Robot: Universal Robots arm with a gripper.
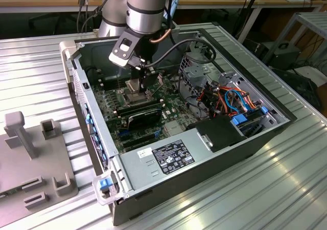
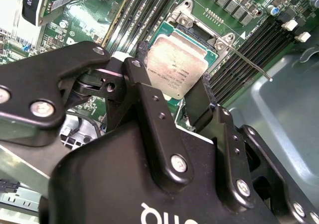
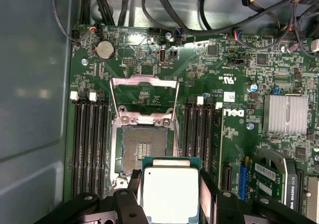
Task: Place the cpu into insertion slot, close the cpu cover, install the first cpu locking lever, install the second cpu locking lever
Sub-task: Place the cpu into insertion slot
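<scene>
The flat, silver-beige cpu (image 3: 169,194) is clamped in the black two-fingered pincer (image 2: 169,82) and is held just above the dark-centred insertion slot (image 3: 144,149), not yet seated. The thin metal cpu cover (image 3: 143,80) is raised open at one edge of that slot, and long black memory slots (image 3: 90,144) are ranged along two opposite sides.

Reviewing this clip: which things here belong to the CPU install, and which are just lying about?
Job in hand: cpu, held by the gripper near the insertion slot; cpu cover, swung open; a locking lever.

Lying about: memory slots, coin battery, finned heatsink, grey fixture plate beside the case.
</scene>
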